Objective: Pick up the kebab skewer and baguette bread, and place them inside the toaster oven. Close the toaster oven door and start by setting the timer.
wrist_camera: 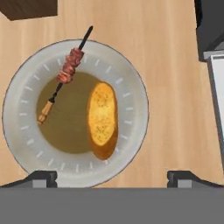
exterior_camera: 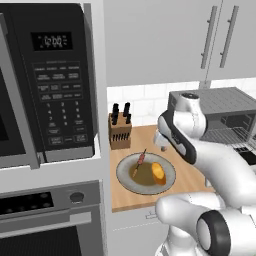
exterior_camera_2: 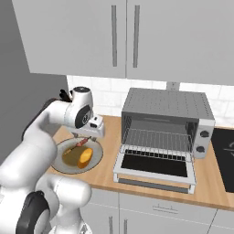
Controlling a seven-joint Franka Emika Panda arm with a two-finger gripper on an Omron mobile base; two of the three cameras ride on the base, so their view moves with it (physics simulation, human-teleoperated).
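Observation:
On the wooden counter a grey plate (wrist_camera: 19, 131) holds the kebab skewer (wrist_camera: 70, 68) on its left half and the golden baguette bread (wrist_camera: 103, 119) at its middle right. My gripper (wrist_camera: 113, 176) hangs open straight above the plate, touching nothing, its fingertips (wrist_camera: 41, 177) spread wide over the near rim. From the right base view the gripper (exterior_camera_2: 88, 136) hovers over the skewer (exterior_camera_2: 82, 143) and the baguette (exterior_camera_2: 85, 157). The toaster oven (exterior_camera_2: 167, 107) stands to the right of the plate. Its door (exterior_camera_2: 155, 165) is dropped open and the wire rack is bare.
A wooden knife block (exterior_camera: 120, 131) stands behind the plate against the tiled wall. A black microwave (exterior_camera: 50, 75) and a built-in steel oven (exterior_camera: 50, 220) fill the tall unit on the left. A dark cooktop (exterior_camera_2: 226, 155) lies right of the toaster oven.

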